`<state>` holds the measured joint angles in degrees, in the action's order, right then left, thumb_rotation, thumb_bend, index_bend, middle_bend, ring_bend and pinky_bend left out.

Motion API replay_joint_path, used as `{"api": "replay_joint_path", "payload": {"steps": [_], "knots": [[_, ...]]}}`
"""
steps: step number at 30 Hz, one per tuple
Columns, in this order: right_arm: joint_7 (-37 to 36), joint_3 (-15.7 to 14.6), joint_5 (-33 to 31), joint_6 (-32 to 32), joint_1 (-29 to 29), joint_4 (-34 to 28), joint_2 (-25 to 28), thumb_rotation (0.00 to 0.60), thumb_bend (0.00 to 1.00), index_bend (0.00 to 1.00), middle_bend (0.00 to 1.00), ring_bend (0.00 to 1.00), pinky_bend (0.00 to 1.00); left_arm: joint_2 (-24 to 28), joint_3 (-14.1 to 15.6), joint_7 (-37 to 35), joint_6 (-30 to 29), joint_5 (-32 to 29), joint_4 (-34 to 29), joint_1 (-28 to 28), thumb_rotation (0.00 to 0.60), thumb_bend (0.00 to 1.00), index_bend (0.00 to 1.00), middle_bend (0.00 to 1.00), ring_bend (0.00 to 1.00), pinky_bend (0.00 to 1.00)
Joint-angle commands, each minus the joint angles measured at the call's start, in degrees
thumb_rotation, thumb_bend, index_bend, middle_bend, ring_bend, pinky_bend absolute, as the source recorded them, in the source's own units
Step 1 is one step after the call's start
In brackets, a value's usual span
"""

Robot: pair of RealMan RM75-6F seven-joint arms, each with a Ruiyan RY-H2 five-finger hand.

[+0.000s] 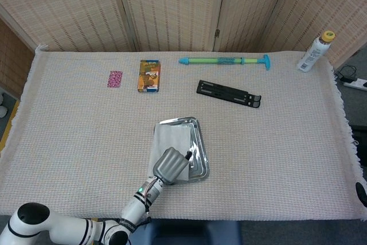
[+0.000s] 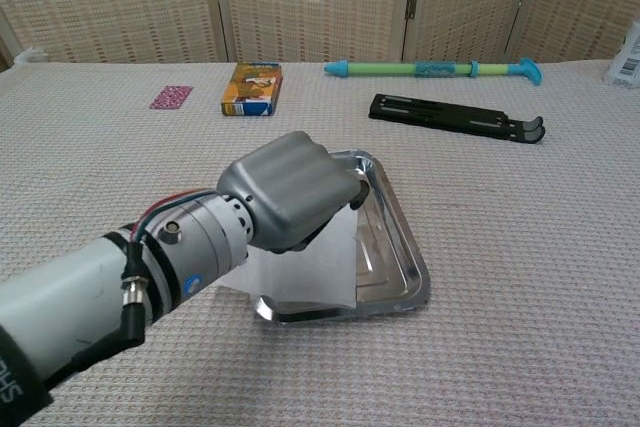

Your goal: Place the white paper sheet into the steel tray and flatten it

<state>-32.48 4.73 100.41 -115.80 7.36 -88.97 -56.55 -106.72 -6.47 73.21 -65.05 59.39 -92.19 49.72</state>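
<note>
The white paper sheet (image 1: pixel 167 140) lies in the steel tray (image 1: pixel 198 142) near the cloth-covered desk's (image 1: pixel 275 159) 6 o'clock edge. The left hand (image 1: pixel 170 164) sits at the tray's 6 o'clock. The black flat stand (image 1: pixel 228 93) lies at the tray's 1 o'clock.

White paper sheet (image 1: pixel 167 143); shiny steel tray (image 1: pixel 199 142); grey robot hand (image 1: pixel 171 163); beige woven tablecloth (image 1: pixel 275 153).

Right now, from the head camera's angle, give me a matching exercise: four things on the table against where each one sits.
Things:
1. steel tray
2. white spray bottle
3. pink packet
4. black stand

Places:
A. far right corner of the table
B. left of the orange box
C. under the white paper sheet, near the front edge
D. just in front of the green and blue tube

Pairs: 1-C, 2-A, 3-B, 4-D
</note>
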Motion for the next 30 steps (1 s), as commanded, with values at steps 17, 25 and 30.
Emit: {"api": "replay_joint_path", "payload": {"steps": [17, 25, 30], "knots": [[-0.95, -0.86, 2.53, -3.90, 1.22, 0.69, 0.03, 0.600, 0.40, 0.00, 0.00, 0.00, 0.00, 1.32, 9.72, 5.99, -6.19, -0.04, -6.65, -4.72, 0.600, 1.00, 0.30, 1.00, 1.00, 1.00], [-0.40, -1.00, 2.79, -3.90, 1.10, 0.61, -0.12, 0.600, 0.40, 0.00, 0.00, 0.00, 0.00, 1.21, 10.33, 4.78, -4.71, -1.16, -5.30, -5.09, 0.600, 1.00, 0.30, 1.00, 1.00, 1.00], [-0.27, -0.96, 2.62, -3.78, 0.99, 0.58, -0.21, 0.600, 0.40, 0.00, 0.00, 0.00, 0.00, 1.19, 10.56, 4.10, -3.86, -1.73, -4.71, -5.18, 0.600, 1.00, 0.30, 1.00, 1.00, 1.00]]}}
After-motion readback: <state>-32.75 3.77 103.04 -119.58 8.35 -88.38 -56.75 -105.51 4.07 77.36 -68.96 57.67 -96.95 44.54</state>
